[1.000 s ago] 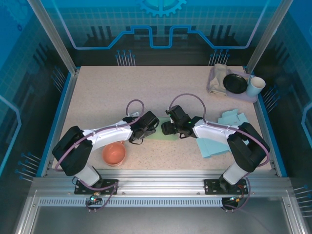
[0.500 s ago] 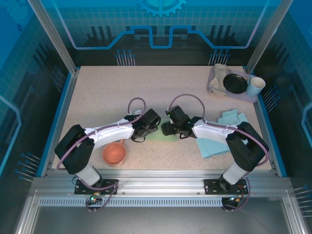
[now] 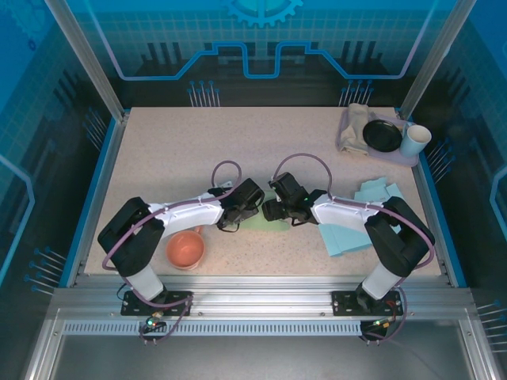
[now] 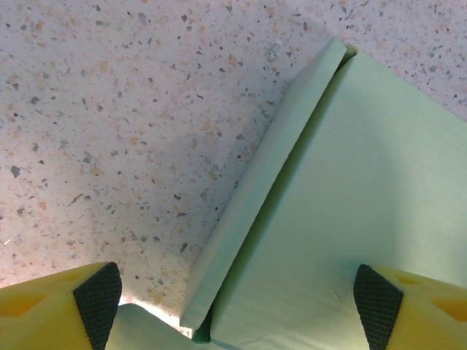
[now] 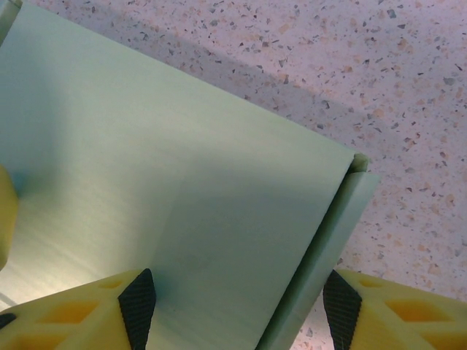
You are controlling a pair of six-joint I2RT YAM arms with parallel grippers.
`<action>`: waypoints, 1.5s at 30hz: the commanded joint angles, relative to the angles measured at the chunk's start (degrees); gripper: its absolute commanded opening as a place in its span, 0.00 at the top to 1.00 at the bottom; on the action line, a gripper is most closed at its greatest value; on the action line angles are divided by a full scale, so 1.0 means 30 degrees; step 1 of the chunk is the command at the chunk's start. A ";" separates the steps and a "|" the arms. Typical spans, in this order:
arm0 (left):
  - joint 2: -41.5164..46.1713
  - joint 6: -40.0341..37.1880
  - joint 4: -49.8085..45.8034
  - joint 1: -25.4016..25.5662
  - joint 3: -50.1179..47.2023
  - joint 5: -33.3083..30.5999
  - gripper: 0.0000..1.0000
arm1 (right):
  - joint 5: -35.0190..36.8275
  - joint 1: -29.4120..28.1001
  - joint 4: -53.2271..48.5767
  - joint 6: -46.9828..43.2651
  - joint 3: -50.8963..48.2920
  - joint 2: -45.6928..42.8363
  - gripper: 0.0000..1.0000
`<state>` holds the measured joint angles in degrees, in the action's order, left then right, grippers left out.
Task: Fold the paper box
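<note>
**Both grippers open over the half-formed box, with thin flaps at risk**

Top external: the pale green paper box (image 3: 265, 225) lies flat on the speckled stone-look table (image 3: 238, 142), between the left gripper (image 3: 255, 207) and the right gripper (image 3: 269, 209).
Left wrist: the jaws stand apart astride a narrow side flap (image 4: 270, 175); closing askew could crumple its crease or skid the smooth sheet.
Right wrist: the jaws stand apart over the matte panel, and uneven pressure could flatten its edge flap (image 5: 321, 255).
</note>
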<state>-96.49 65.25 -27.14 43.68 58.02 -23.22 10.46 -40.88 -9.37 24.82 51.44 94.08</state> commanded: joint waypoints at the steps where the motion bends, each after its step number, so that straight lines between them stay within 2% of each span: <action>1: -0.0342 0.0745 0.0534 0.0061 -0.0302 0.0851 0.15 | 0.0210 -0.0297 -0.0469 -0.0202 -0.0036 0.0020 0.35; 10: -0.0436 0.1053 0.1556 0.0235 -0.0679 0.1994 0.20 | 0.0195 -0.0291 -0.0434 -0.0159 -0.0036 0.0100 0.35; 21: -0.0752 0.1260 0.1907 0.0294 -0.0851 0.1996 0.29 | -0.0087 -0.0294 -0.0335 -0.0065 -0.0035 0.0276 0.35; 31: -0.1176 0.1367 0.1941 0.0310 -0.1078 0.1444 0.31 | -0.0187 -0.0292 -0.0316 0.0056 -0.0233 -0.0112 0.35; 40: -0.1494 0.1337 0.2142 0.0320 -0.1262 0.1070 0.30 | 0.0398 -0.0290 -0.0757 0.0401 -0.1234 -0.2298 0.35; 45: -0.1499 0.1305 0.2328 0.0321 -0.1425 0.0827 0.30 | 0.0558 -0.0361 -0.1322 0.1431 -0.2069 -0.5053 0.35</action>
<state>-98.32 68.97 -17.32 44.12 56.21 -20.32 11.57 -40.91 -11.73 26.46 46.59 83.64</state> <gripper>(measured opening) 0.695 0.651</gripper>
